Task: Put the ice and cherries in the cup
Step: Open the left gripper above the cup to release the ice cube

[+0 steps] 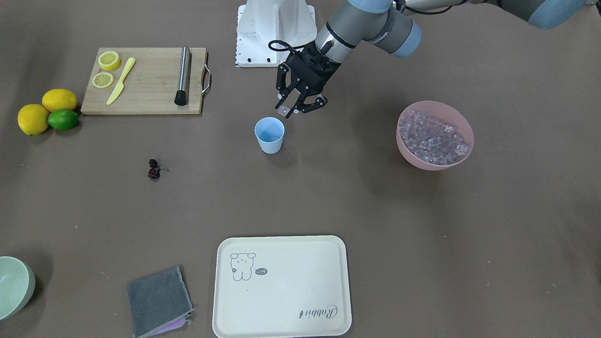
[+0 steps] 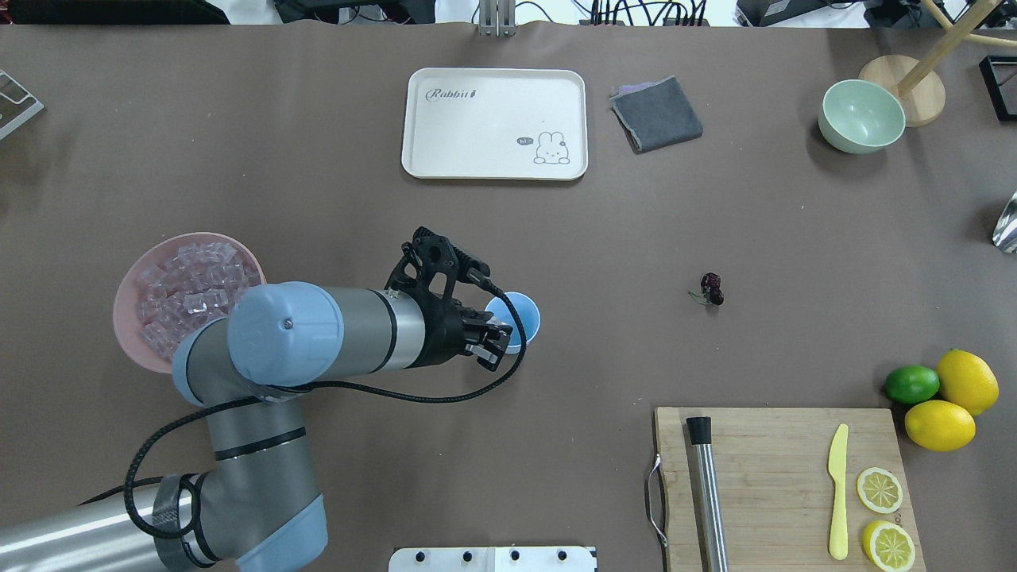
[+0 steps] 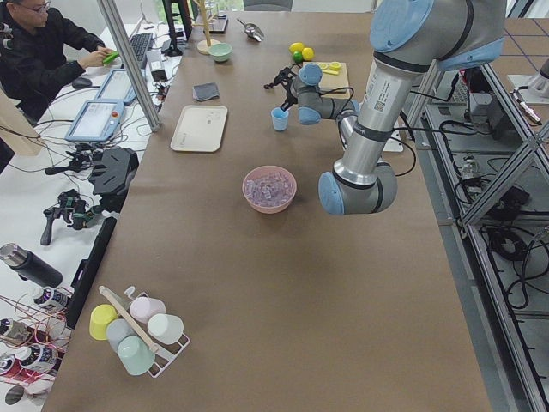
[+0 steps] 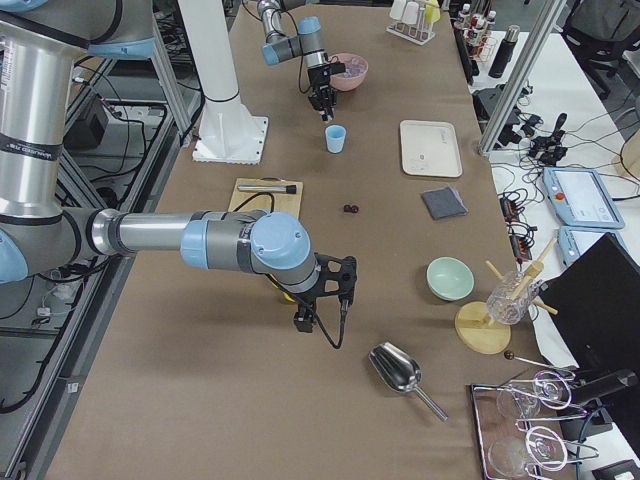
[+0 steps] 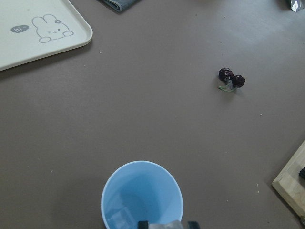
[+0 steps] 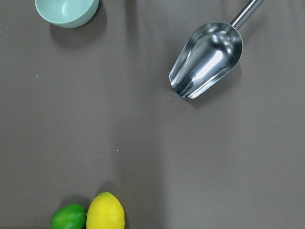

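The light-blue cup (image 1: 269,135) stands upright mid-table; it also shows in the overhead view (image 2: 520,311) and the left wrist view (image 5: 142,195). My left gripper (image 1: 288,110) hovers just above the cup's rim on the robot's side, shut on one clear ice cube (image 1: 284,111). A clear cube seems to lie in the cup's bottom (image 5: 119,217). The rest of the ice (image 1: 432,136) fills the pink bowl (image 1: 434,164). The cherries (image 1: 153,169) lie on the table, apart from the cup. My right gripper (image 4: 303,322) shows only in the exterior right view; I cannot tell whether it is open.
A cutting board (image 1: 150,80) holds lemon slices, a yellow knife and a metal bar. Two lemons and a lime (image 1: 47,112) lie beside it. A cream tray (image 1: 281,286), a grey cloth (image 1: 157,300), a pale green bowl (image 2: 862,117) and a metal scoop (image 6: 207,59) lie around the edges.
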Robot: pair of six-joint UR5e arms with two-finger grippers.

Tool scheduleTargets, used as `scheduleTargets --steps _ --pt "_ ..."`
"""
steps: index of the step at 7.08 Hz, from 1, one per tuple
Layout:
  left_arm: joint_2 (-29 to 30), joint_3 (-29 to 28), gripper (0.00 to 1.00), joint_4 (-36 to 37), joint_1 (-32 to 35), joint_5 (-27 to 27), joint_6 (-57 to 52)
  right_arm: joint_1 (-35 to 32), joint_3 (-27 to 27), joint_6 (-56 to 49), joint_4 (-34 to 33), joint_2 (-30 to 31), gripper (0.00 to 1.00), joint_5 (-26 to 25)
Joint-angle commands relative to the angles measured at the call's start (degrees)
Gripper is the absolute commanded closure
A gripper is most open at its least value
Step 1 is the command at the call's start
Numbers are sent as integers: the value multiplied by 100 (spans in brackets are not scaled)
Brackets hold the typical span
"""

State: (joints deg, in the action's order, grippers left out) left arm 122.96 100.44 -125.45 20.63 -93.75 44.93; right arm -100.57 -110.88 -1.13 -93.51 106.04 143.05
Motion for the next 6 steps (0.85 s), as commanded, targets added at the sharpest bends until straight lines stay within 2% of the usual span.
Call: scheduleTargets --steps 1,6 --pt "245 -234 100 11 28 50 -55 -23 -4 7 0 -4 0 47" --pt "264 -402 100 3 187 50 -64 -32 5 7 0 22 0 56"
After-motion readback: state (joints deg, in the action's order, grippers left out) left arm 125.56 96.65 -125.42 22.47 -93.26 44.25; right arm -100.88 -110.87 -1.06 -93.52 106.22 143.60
